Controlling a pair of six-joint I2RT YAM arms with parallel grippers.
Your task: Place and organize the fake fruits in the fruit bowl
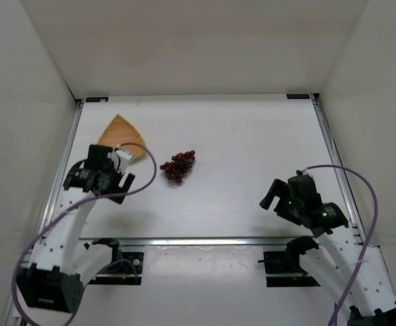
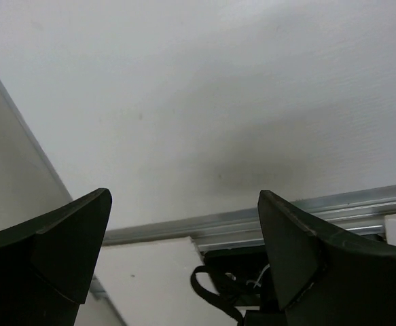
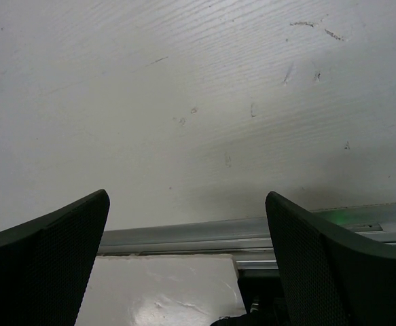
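Observation:
The bunch of dark red-purple grapes [image 1: 178,165] lies on the white table near its middle. The orange woven fruit bowl [image 1: 119,132] sits at the far left; my left arm hides its near part. My left gripper [image 1: 117,189] is open and empty, just near of the bowl and left of the grapes. My right gripper [image 1: 271,197] is open and empty at the near right, well apart from the grapes. The left wrist view [image 2: 184,197] and right wrist view [image 3: 187,197] show only open jaws over bare table; neither shows the grapes or the bowl.
White walls enclose the table on three sides. A metal rail [image 1: 204,240] runs along the near edge, also seen in the left wrist view [image 2: 252,221] and right wrist view [image 3: 184,234]. Purple cables [image 1: 361,180] loop from both arms.

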